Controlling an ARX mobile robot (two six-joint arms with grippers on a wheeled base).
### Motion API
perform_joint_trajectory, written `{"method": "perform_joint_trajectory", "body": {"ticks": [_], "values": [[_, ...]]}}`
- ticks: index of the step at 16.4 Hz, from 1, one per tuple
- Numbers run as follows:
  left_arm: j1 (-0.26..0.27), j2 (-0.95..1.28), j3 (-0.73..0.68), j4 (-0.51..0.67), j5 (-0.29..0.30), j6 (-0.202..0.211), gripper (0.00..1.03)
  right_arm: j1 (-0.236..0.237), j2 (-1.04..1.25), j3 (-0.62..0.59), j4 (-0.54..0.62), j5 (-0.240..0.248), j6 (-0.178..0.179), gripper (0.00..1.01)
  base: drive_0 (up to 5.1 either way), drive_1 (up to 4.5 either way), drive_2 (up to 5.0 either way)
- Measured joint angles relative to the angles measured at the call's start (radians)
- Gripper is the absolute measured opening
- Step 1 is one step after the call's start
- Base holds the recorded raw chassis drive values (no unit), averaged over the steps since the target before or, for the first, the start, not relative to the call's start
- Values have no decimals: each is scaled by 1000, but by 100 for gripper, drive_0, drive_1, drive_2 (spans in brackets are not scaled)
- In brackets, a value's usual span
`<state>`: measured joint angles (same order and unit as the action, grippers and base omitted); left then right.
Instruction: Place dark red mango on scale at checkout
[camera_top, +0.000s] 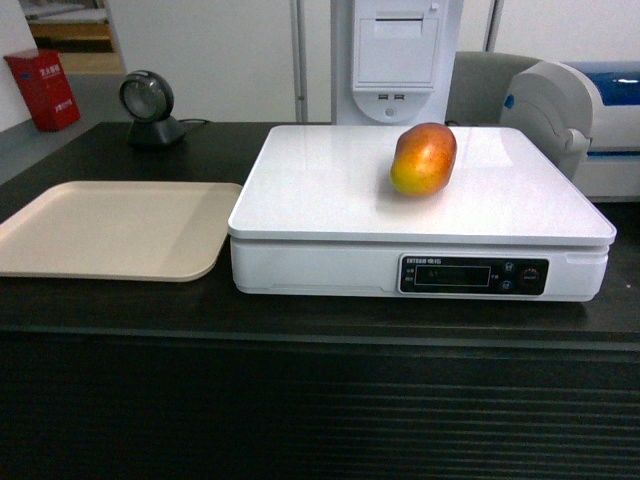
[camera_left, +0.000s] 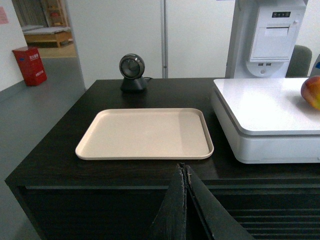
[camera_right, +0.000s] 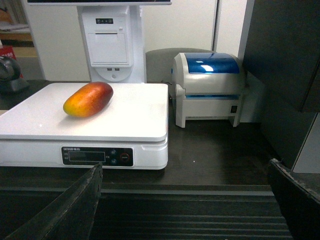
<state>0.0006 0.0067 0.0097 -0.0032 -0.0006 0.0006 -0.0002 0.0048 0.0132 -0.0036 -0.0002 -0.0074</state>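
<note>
Bare scale (camera_top: 330, 190) plate around the mango (camera_top: 424, 158) — receipt printer (camera_top: 397, 55) apparently close behind.

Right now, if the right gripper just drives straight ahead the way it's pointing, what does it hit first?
Probably the label printer at the back: the open right gripper points level, above the counter top. Before that lies bare top between the scale and label printer. Depth is unclear.

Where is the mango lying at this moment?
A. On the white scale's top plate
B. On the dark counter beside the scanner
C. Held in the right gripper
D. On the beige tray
A: the dark red mango lies on its side on the scale, free of both grippers, while the beige tray to its left holds nothing.
</note>
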Motion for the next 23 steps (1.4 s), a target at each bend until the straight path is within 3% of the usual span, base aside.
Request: {"method": "perform_joint_trajectory", "body": {"ticks": [2,6,9,10,23], "values": [[0,0,0,0,0,0,5,0,0,0,0,0,0,98,0,0,0],[0,0,0,0,0,0,48,0,0,0,0,0,0,98,0,0,0],[0,0,0,0,0,0,91,0,0,0,0,0,0,98,0,0,0],[0,0,0,0,0,0,99,0,0,0,0,0,0,98,0,0,0],[0,0,0,0,0,0,98,0,0,0,0,0,0,98,0,0,0]]}}
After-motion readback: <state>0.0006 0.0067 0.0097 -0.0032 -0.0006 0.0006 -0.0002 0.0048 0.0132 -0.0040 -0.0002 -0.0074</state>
